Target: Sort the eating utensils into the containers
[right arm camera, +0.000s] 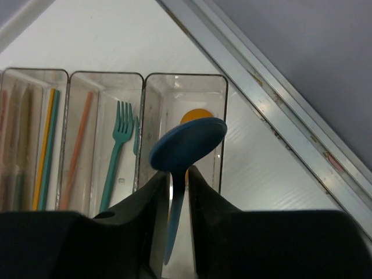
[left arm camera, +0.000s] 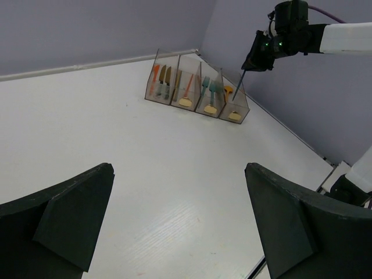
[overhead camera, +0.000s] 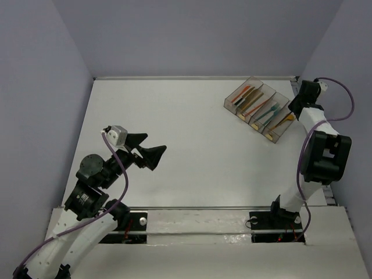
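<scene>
The four joined clear containers (overhead camera: 257, 108) stand at the far right of the table and hold the sorted utensils. In the right wrist view I see a teal fork (right arm camera: 119, 139) and an orange chopstick (right arm camera: 78, 148) in the bin beside the end one, and an orange spoon bowl (right arm camera: 197, 114) in the end bin (right arm camera: 185, 75). My right gripper (right arm camera: 178, 174) is shut on a blue spoon (right arm camera: 189, 143), held above that end bin. The left wrist view shows the spoon (left arm camera: 239, 84) hanging handle-down from the right gripper (left arm camera: 258, 55). My left gripper (overhead camera: 154, 144) is open and empty over the bare table at the left.
A metal rail (right arm camera: 279, 110) runs along the table's right edge just beyond the bins. The grey walls close in at the back and on both sides. The right arm (overhead camera: 322, 154) rises along the right edge.
</scene>
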{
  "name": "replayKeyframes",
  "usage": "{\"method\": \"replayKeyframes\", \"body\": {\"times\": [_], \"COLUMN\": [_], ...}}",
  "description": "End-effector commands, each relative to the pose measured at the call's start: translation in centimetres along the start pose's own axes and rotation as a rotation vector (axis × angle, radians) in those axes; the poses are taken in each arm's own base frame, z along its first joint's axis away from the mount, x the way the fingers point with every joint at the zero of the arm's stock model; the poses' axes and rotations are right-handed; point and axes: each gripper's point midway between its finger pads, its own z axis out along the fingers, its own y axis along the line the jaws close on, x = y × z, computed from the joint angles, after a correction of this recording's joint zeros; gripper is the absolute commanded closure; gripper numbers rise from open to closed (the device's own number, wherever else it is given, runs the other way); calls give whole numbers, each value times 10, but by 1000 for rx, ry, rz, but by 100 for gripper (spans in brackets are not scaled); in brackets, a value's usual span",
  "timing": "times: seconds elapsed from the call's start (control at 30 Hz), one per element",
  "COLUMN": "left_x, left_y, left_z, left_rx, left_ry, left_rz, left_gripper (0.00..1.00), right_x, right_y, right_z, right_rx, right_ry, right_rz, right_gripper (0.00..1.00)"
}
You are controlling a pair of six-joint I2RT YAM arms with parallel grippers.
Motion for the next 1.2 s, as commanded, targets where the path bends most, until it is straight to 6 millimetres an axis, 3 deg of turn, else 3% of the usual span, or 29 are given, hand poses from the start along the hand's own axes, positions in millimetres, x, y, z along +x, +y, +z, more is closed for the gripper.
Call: {"method": "replayKeyframes", "body": {"times": [0.0, 0.17, 0.27, 0.33, 0.4, 0.43, 0.47, 0.5, 0.53, 0.57, 0.67, 0.7, 0.73, 0.8, 0.83, 0.9, 0.97, 1.07, 1.17], "left_x": [-4, -2, -3, -3, -5, -8, -9, -10, -11, -11, -16, -19, -21, -26, -29, -45, -66, -101, -120], "left_y": [2, 3, 11, 14, 16, 18, 17, 20, 22, 23, 30, 30, 29, 29, 28, 23, 20, 10, 4], "left_z": [4, 7, 7, 8, 7, 6, 6, 6, 6, 6, 5, 5, 6, 7, 9, 9, 7, 1, -2], "left_rx": [-1, -4, -36, -48, -55, -64, -62, -70, -81, -87, -124, -126, -124, -125, -125, -119, -125, -115, -104], "left_ry": [-16, -4, -9, -9, -21, -33, -36, -40, -46, -47, -68, -80, -88, -98, -97, -125, -164, -252, -298], "left_rz": [14, 12, 13, 12, 13, 15, 16, 17, 18, 15, 11, 11, 9, 6, 1, 5, 11, 26, 28], "left_gripper": [1, 1, 1, 1, 1, 1, 1, 1, 1, 1, 1, 1, 1, 1, 1, 1, 1, 1, 1], "right_x": [-2, -6, -25, -31, -51, -57, -45, -58, -43, -54, -35, -38, -47, -38, -43, -47, -49, -51, -44], "right_y": [8, 8, 14, 23, 37, 53, 62, 72, 91, 98, 119, 118, 113, 112, 102, 89, 64, 46, 37], "right_z": [-3, -11, -27, -41, -71, -99, -99, -133, -152, -190, -248, -283, -301, -338, -375, -404, -443, -452, -447], "right_rx": [-31, -38, -76, -116, -193, -280, -315, -394, -498, -592, -811, -913, -937, -1059, -1136, -1177, -1192, -1142, -1106], "right_ry": [29, 23, -16, -36, -94, -128, -102, -153, -142, -193, -182, -209, -250, -257, -319, -389, -490, -550, -562], "right_rz": [36, 40, 49, 51, 74, 81, 84, 115, 103, 112, 116, 122, 136, 110, 92, 72, 58, 77, 81], "right_gripper": [65, 24, 9, 8, 7, 7, 7, 8, 2, 0, 0, 0, 0, 0, 0, 0, 0, 0, 0]}}
